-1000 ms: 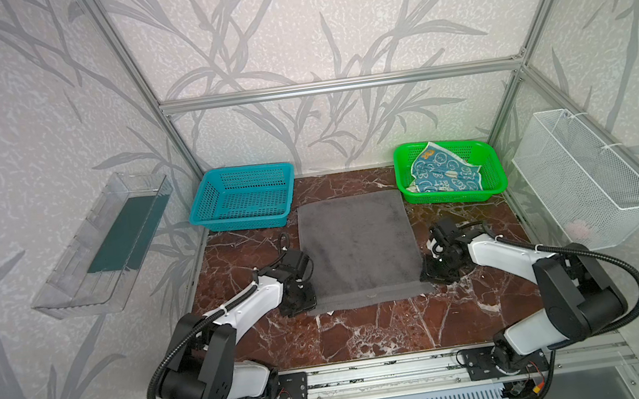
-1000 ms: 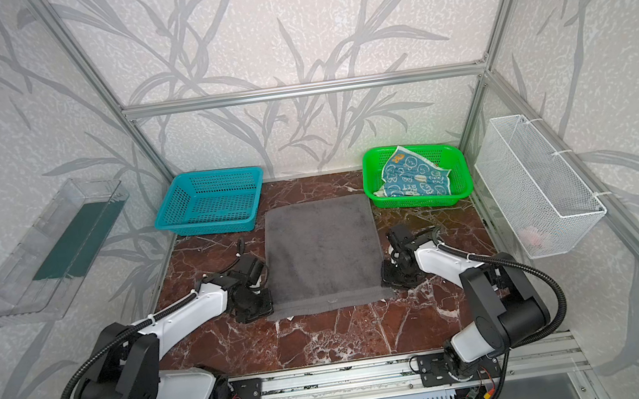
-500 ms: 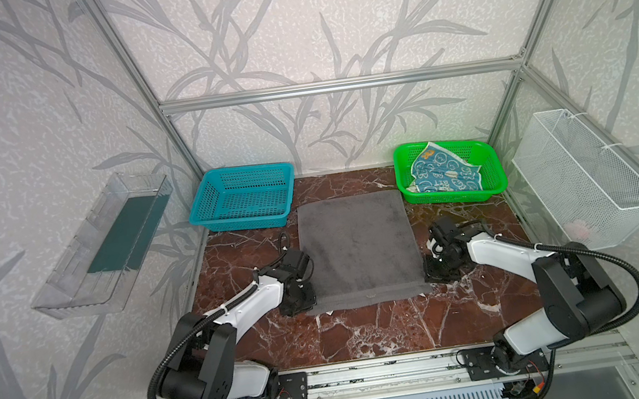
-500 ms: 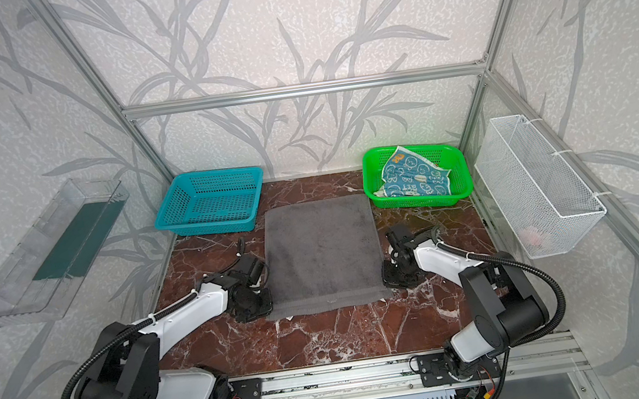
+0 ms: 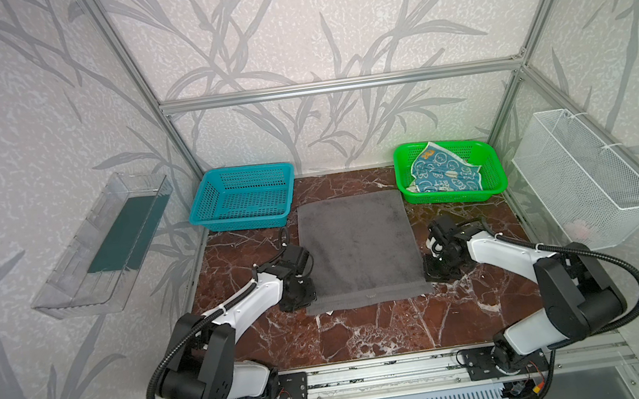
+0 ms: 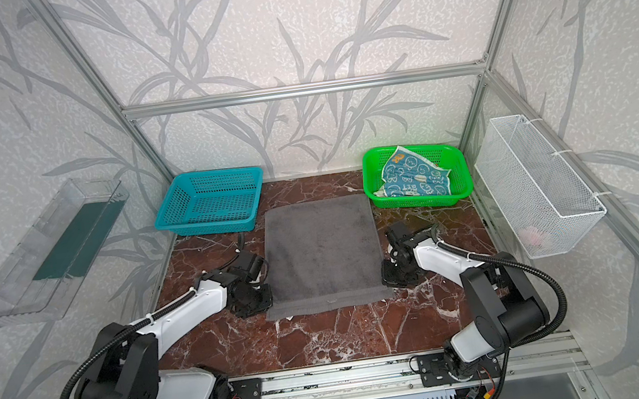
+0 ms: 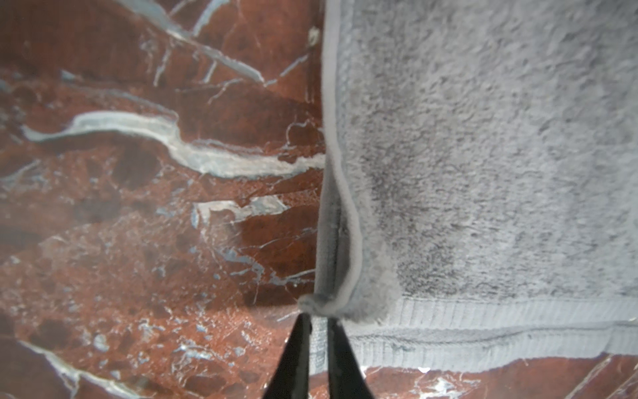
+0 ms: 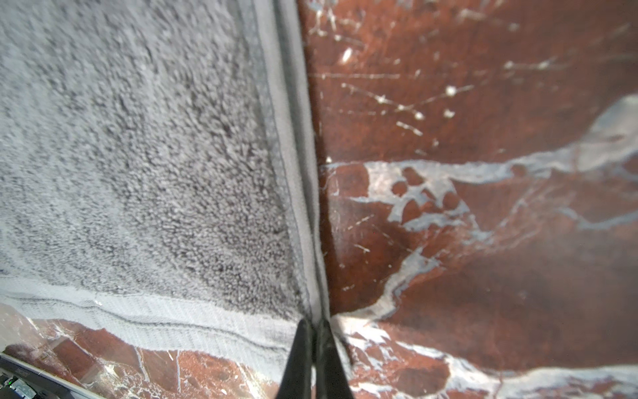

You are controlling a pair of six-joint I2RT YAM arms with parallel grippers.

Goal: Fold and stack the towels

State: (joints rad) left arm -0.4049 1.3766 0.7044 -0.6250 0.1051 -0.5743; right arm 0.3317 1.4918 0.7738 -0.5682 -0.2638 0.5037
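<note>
My left gripper (image 7: 319, 323) is pinched tight on the grey towel (image 7: 483, 155). Its black jaws have a thin strip of the side hem between them, right by the near corner, and the hem bunches into a small ridge just ahead of the tips. My right gripper (image 8: 313, 324) is closed the same way on the opposite side hem, at the other near corner, with only the edge of the cloth between its jaws.

In both top views the grey towel (image 5: 358, 250) (image 6: 322, 250) lies flat and spread on the marble table (image 5: 369, 332). It stretches between my two hands and away from them toward the back wall. Both hands sit low at the table, one at each side of the towel's near end. A small white tag (image 5: 329, 313) peeks out from the near hem, nearer my left hand than my right.

Beyond my right hand, well apart from it, the teal-blue bunny towel (image 5: 442, 174) lies crumpled in the green basket (image 5: 451, 196). Beyond my left hand stands a blue basket (image 5: 243, 221), just beside the grey towel's far corner.
</note>
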